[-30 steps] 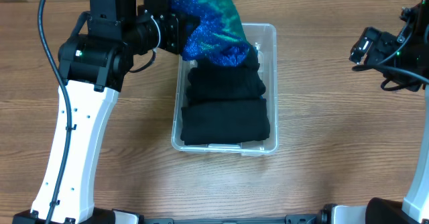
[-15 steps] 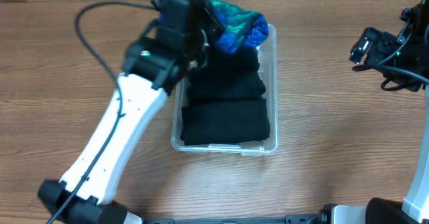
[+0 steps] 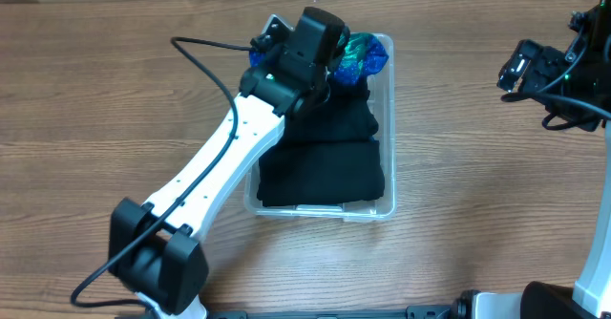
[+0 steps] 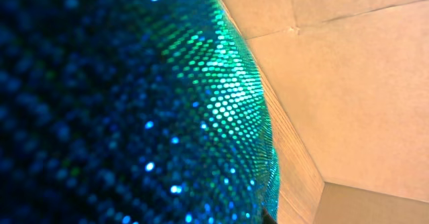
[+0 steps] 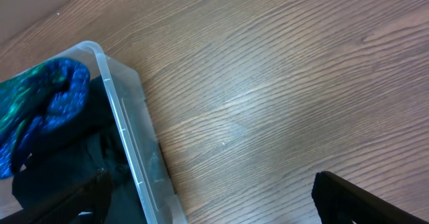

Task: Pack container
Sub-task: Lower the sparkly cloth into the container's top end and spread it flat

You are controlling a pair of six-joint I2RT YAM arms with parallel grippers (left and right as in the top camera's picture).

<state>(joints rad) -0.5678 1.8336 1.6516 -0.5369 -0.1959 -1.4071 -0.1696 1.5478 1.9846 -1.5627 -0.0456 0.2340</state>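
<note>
Left gripper (image 3: 329, 59) presses a blue sequined garment (image 3: 363, 56) into the far end of the container (image 3: 389, 166), mid-table; I can't tell its grip. Right gripper (image 5: 209, 180) hangs aside, released. Next, I'd say: let go, lift clear.

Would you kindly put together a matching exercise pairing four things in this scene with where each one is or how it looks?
1. sequinned garment
2. black garments
3. container
4. right end effector

A. clear plastic, on the wooden table
B. open, over bare table, apart from the container
C. blue-green, at the container's far end
D. folded, filling the container's middle and near end

Pairs: 1-C, 2-D, 3-A, 4-B
</note>
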